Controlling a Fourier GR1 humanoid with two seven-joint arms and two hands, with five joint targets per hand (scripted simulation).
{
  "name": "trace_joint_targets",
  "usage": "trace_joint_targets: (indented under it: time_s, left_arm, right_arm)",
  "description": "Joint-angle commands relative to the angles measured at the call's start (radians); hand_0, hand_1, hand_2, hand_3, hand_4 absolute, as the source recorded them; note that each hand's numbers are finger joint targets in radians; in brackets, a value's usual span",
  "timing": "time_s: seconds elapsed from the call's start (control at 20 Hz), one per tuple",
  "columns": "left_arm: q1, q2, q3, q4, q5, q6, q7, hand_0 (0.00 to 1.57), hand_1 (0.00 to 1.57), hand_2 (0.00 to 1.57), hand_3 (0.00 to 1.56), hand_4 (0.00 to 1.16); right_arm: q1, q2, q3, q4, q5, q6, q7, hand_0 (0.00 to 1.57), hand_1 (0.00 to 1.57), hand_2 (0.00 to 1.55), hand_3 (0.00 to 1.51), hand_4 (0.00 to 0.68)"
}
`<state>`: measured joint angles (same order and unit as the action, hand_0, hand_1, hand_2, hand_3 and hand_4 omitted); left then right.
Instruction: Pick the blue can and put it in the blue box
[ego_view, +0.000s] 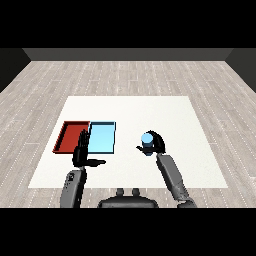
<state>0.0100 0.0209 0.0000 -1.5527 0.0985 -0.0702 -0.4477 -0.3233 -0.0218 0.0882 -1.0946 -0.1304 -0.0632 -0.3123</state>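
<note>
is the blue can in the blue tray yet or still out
Out. The blue can is upright in the right hand, whose fingers curl round it, to the right of the light blue tray, which holds nothing.

Blue can (147, 138) half-hidden by right robot hand (156, 145)

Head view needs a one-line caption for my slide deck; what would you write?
Right robot hand curled round the blue can, right of the light blue tray; left robot hand open.
</note>
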Motion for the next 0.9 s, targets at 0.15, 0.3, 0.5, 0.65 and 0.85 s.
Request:
trace_joint_targets:
  time_s: [0.15,0.3,0.5,0.65,0.85]
  left_arm:
    - [-0.056,-0.020,-0.128,0.054,0.005,0.091,0.064,0.00,0.00,0.00,0.00,0.00]
    - [-0.100,-0.020,-0.089,0.130,0.009,0.015,0.049,0.00,0.00,0.00,0.00,0.00]
    - [-0.117,-0.021,-0.117,0.109,0.014,0.040,0.102,0.00,0.00,0.00,0.00,0.00]
    - [-0.098,-0.002,-0.104,0.053,0.012,0.015,0.137,0.00,0.00,0.00,0.00,0.00]
    - [-0.215,-0.021,-0.238,0.189,0.045,0.180,0.114,0.00,0.00,0.00,0.00,0.00]
  right_arm:
    - [-0.014,-0.015,-0.001,-0.104,0.002,0.045,-0.010,1.47,1.47,1.44,1.41,0.651]
    - [-0.056,0.020,0.027,-0.123,0.033,0.009,-0.035,1.43,1.43,1.44,1.42,0.666]
    - [-0.048,0.020,0.035,-0.195,0.026,-0.002,0.048,1.43,1.43,1.45,1.42,0.660]
    - [-0.106,0.021,0.094,-0.135,-0.004,-0.078,0.033,1.43,1.43,1.45,1.42,0.660]
    - [-0.178,0.021,0.096,-0.042,-0.029,-0.085,-0.022,1.43,1.43,1.45,1.42,0.659]
